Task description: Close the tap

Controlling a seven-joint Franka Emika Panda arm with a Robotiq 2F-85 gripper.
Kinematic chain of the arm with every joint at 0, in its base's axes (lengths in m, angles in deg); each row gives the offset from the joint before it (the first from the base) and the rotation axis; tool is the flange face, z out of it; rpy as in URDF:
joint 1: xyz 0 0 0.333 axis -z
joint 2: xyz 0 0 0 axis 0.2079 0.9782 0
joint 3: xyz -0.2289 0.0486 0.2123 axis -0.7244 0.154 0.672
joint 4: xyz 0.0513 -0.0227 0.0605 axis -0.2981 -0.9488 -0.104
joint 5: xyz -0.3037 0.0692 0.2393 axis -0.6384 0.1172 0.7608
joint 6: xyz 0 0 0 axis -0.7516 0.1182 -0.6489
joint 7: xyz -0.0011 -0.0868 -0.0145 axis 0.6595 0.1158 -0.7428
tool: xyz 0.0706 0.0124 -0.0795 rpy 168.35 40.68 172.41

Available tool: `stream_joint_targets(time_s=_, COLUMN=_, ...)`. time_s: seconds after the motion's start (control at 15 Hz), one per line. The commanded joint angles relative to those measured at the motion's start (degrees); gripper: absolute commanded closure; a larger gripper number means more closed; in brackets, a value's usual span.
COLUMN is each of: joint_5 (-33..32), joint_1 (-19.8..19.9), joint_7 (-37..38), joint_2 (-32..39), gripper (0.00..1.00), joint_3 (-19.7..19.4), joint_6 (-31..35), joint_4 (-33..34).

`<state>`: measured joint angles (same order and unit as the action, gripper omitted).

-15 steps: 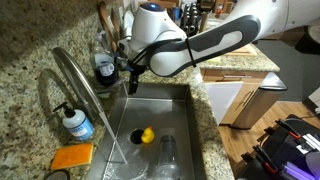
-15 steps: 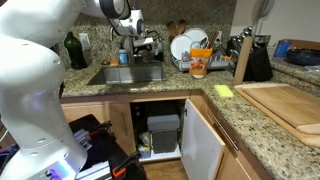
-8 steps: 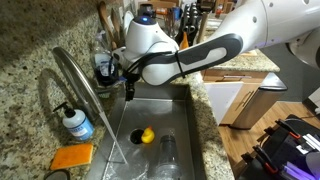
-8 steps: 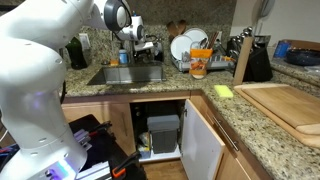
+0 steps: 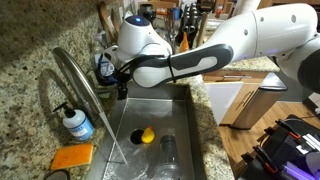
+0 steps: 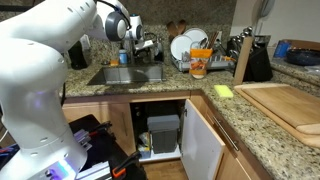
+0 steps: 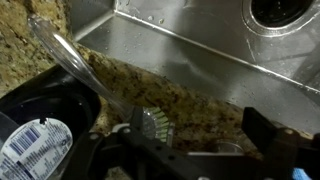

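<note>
The tap (image 5: 74, 72) is a tall brushed-steel gooseneck at the left edge of the sink (image 5: 185, 110). A thin stream of water (image 5: 116, 140) runs from its spout into the basin. In the wrist view the clear curved handle of a dish brush crosses over the granite counter edge. My gripper (image 5: 122, 87) hangs over the sink's far left corner, to the right of the tap's arch and apart from it. Its fingers are spread and empty in the wrist view (image 7: 195, 140). In an exterior view the gripper (image 6: 134, 52) is above the sink's back edge.
A soap bottle of blue liquid (image 5: 73, 123) and an orange sponge (image 5: 70, 157) sit by the tap's base. A yellow object (image 5: 146, 135) and a glass (image 5: 168, 148) lie in the basin. A dish rack (image 6: 192, 47), knife block (image 6: 246, 57) and cutting board (image 6: 292, 105) stand on the counter.
My arm has swung left and towards the back of the sink, bringing the gripper closer to the tap's arch. The water keeps running.
</note>
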<state>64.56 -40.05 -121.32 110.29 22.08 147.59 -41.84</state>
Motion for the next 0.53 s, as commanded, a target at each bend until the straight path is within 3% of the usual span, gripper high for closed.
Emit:
stream_joint_targets(time_s=0.0, joint_5=0.47, joint_1=0.27, joint_7=-0.28, joint_2=0.36, gripper=0.0, joint_3=0.46, joint_6=0.09, joint_4=0.03)
stream_joint_targets(time_s=0.47, joint_5=3.37, joint_1=-0.47, joint_7=-4.35, joint_2=6.2, gripper=0.0, joint_3=1.1, joint_6=-1.08, joint_4=8.28)
